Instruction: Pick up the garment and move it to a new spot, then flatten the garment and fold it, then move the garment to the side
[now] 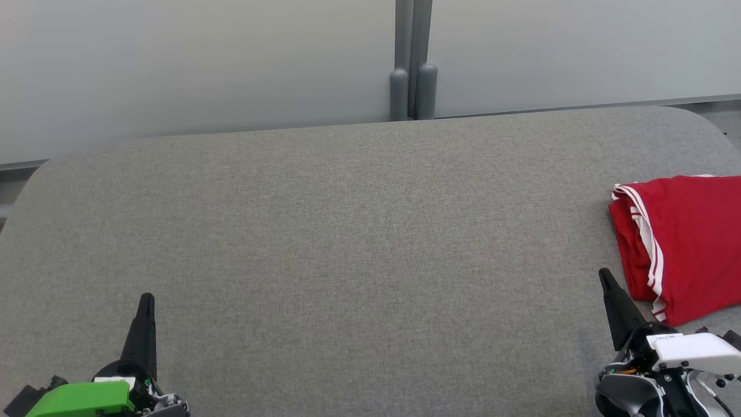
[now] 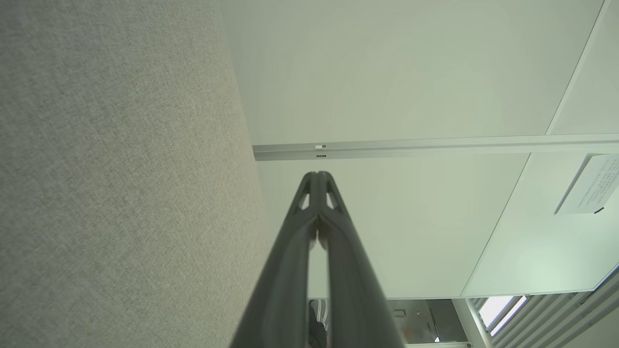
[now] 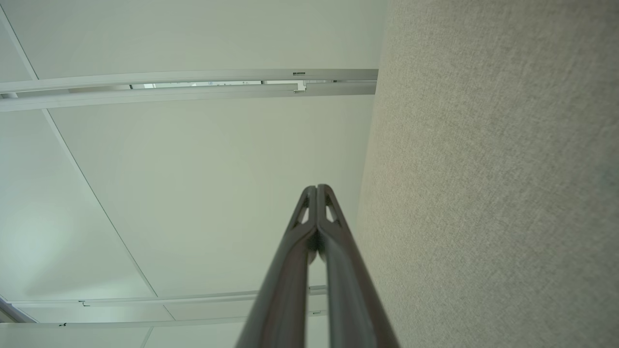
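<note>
A: Where does the garment (image 1: 683, 243) lie?

B: On the far right of the grey table (image 1: 347, 231), red with white stripes, its right part cut off by the picture's edge. It looks folded, with layers stacked along its left side, so the task seems to be at or near its end, though that is only a judgement.

A: And the two grippers?

B: Both are pressed together and hold nothing. The left gripper (image 1: 146, 301) sits low at the left, well apart from the cloth. The right gripper (image 1: 605, 275) sits low at the right, its tip just beside the garment's near left corner. Both wrist views show the fingers meeting at the tips, with bare table on one side and pale wall on the other.

A: What could go wrong from here?

B: The right arm is the worry. Any swing toward the right could catch that near corner with the finger and drag the layers open, undoing the fold. The left side of the cloth is also a little bunched, so a nudge there would likely roll it over.

A: Anything about the table's edge?

B: How near the garment lies to the right rim cannot be told, since the picture ends first. If it overhangs, a light push could let it slide off. The left arm poses little risk where it is.
</note>
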### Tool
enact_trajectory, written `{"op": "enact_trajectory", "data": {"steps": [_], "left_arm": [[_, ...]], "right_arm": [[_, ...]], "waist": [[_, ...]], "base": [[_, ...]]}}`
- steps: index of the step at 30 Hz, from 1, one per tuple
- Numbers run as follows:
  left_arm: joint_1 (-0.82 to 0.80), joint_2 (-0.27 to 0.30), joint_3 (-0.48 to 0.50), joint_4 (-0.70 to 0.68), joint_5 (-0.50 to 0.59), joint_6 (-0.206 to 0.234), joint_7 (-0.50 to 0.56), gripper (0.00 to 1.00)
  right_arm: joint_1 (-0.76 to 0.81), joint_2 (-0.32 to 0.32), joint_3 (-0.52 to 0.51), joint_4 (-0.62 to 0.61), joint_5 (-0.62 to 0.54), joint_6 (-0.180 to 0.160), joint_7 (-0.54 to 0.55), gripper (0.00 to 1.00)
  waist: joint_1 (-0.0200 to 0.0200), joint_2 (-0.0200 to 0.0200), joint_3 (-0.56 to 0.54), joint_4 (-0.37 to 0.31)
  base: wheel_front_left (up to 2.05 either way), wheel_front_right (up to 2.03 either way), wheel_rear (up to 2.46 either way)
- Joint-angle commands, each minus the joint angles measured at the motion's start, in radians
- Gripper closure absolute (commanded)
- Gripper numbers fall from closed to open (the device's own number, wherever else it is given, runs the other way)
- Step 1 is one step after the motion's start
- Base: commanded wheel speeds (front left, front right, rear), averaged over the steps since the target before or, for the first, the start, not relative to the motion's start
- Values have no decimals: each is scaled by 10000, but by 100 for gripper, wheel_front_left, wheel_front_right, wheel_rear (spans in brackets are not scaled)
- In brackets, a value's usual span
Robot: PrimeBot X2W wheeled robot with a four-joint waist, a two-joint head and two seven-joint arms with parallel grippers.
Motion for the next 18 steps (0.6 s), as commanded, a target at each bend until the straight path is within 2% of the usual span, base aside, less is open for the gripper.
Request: {"op": "enact_trajectory", "data": {"steps": [1, 18], "left_arm": [[-133, -35, 33, -28, -56, -43, 23, 100], [-134, -48, 51, -26, -34, -44, 37, 100]], "right_arm": [[-81, -5, -22, 21, -14, 4, 53, 100], [-83, 15, -50, 25, -44, 4, 65, 100]], "waist": [[0, 49, 0, 0], [0, 49, 0, 0]], "base": [[0, 0, 0], [0, 0, 0]]}}
